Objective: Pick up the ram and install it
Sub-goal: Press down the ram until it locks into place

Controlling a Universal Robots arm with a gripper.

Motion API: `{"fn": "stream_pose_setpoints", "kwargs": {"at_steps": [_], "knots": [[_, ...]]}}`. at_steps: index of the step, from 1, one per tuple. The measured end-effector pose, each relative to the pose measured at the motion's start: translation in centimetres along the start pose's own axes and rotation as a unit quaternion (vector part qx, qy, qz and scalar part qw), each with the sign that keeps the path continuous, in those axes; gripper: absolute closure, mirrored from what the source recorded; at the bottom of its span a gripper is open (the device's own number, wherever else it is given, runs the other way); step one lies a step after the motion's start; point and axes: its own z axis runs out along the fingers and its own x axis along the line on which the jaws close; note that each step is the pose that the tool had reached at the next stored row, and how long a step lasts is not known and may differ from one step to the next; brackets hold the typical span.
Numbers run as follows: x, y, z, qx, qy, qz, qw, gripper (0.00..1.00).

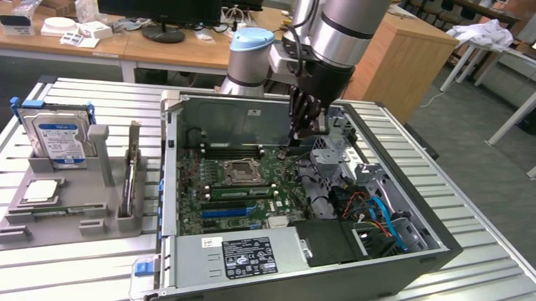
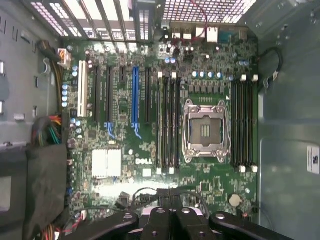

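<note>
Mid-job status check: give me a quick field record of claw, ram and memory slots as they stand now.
claw: shut, over the motherboard inside the open case
held: nothing seen
ram: apparently on edge in the grey holder beside the case
memory slots: one holds a stick, the others look empty

Ribbed metal table (image 1: 75, 269) near. Wood desks (image 1: 109, 47) far, w/ monitor (image 1: 159, 9). Dark floor (image 1: 469, 144) at exterior view's right; white cloth (image 1: 486, 31) far right.

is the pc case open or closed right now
Open. The computer case is uncovered on its upper side, and the motherboard lies exposed inside.
</note>
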Motion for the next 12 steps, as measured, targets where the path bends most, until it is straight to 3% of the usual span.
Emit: {"fn": "stream_pose_setpoints", "kwargs": {"at_steps": [4, 12], "knots": [[0.0, -0.72, -0.02, -0.0002, 0.0, 0.0, 1.0, 0.89], [0.01, -0.75, 0.0, -0.0002, 0.0, 0.0, 1.0, 0.89]]}}
